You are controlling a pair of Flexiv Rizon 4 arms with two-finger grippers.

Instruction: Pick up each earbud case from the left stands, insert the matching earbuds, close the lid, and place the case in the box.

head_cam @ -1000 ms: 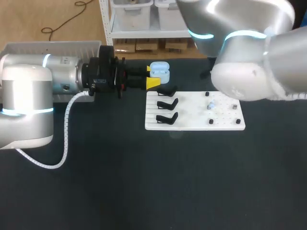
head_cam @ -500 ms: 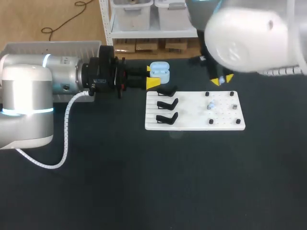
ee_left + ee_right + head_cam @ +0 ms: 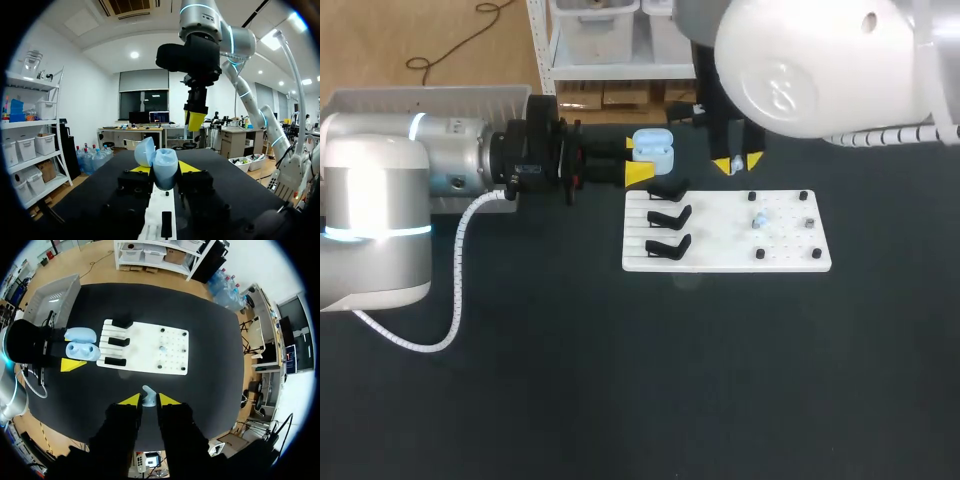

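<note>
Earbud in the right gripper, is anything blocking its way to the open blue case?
Nothing visible does. The small pale-blue earbud sits pinched in the right gripper, and only open air lies between it and the open light-blue earbud case held by the left gripper.

The wide table (image 3: 620, 380) before me has a matte black top, evenly lit, with soft pale reflections.
</note>
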